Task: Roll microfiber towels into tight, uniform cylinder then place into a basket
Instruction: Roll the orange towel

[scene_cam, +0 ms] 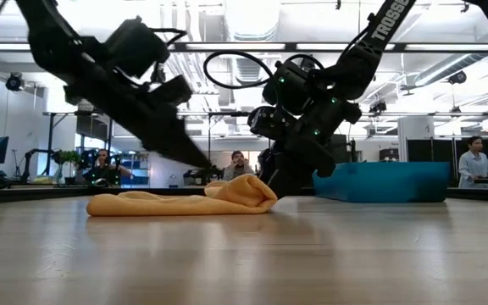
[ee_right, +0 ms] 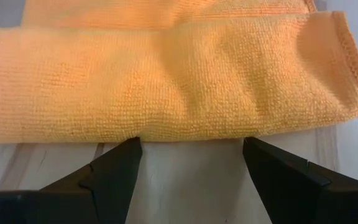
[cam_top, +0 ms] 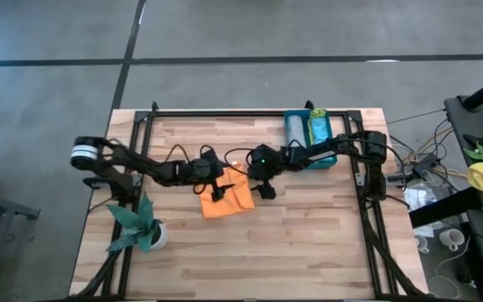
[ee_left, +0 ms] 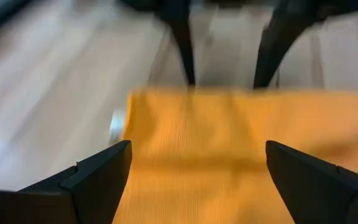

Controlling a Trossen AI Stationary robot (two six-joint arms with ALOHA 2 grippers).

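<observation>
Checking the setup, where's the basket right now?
In the high view, the basket sits at the table's far edge, right of centre, beside the right arm.

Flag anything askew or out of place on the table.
The orange towel lies skewed to the table edges, one edge bunched into a loose fold, not yet a cylinder. Both open claws, left and right, flank it. Nothing spilled or damaged.

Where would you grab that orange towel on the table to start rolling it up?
Probably the folded, raised edge of the orange towel, coming in low along the table. That edge is thick and rounded, offering more to pinch than the flat layers. The right gripper already sits open at it; the left gripper, also open, faces it from the opposite side.
</observation>
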